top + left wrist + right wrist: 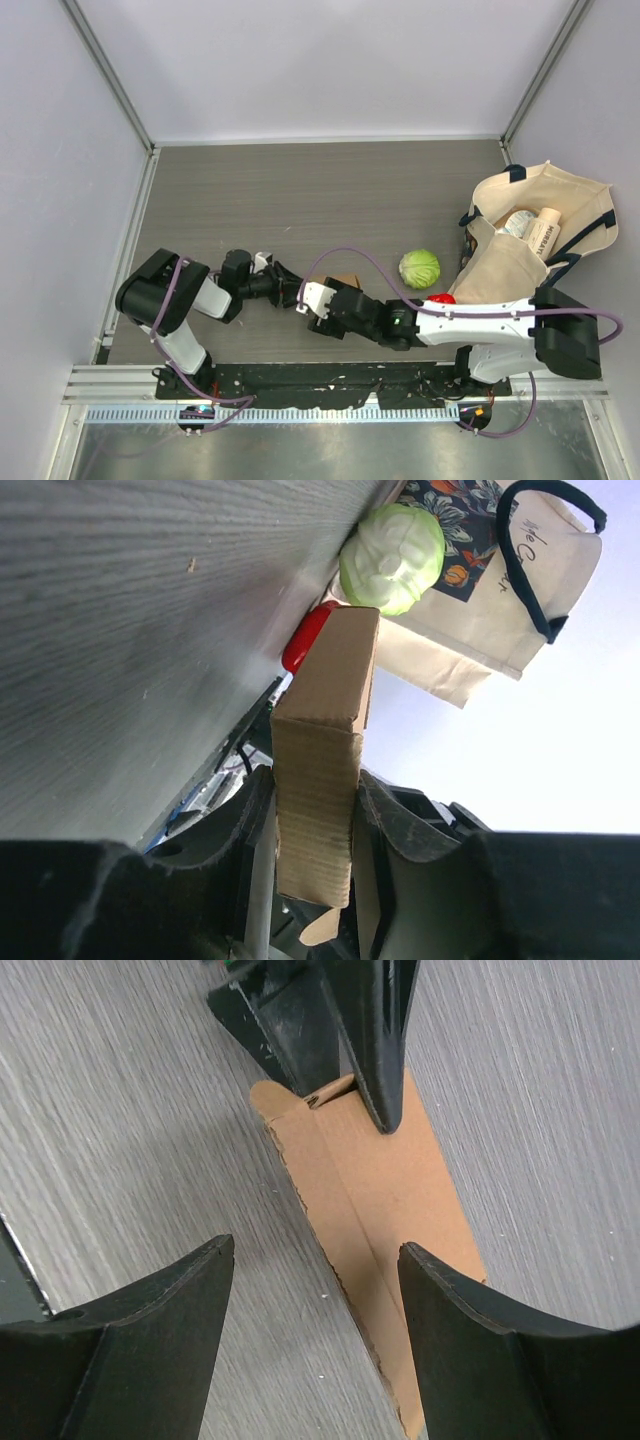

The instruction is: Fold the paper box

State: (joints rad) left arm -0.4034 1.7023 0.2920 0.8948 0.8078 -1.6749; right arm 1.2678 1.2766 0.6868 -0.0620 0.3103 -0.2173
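The paper box (pixel 325 730) is a brown cardboard piece opened out into a box shape. It stands on edge between the fingers of my left gripper (pixel 315 820), which is shut on its near end. From the right wrist, the paper box (pixel 390 1190) stretches away over the grey table, with the left gripper's black fingers (pixel 375 1050) clamped on its far end. My right gripper (pixel 315 1250) hangs open just above it, one finger over the cardboard and the other over bare table. From above, only a brown corner of the box (pixel 345 279) shows between the left gripper (pixel 296 292) and the right gripper (pixel 312 308).
A green cabbage (pixel 419 268) lies right of the box, with a red object (pixel 441 299) beside it. A cream tote bag (pixel 530 235) with dark handles and items inside stands at the right wall. Walls enclose the table on three sides.
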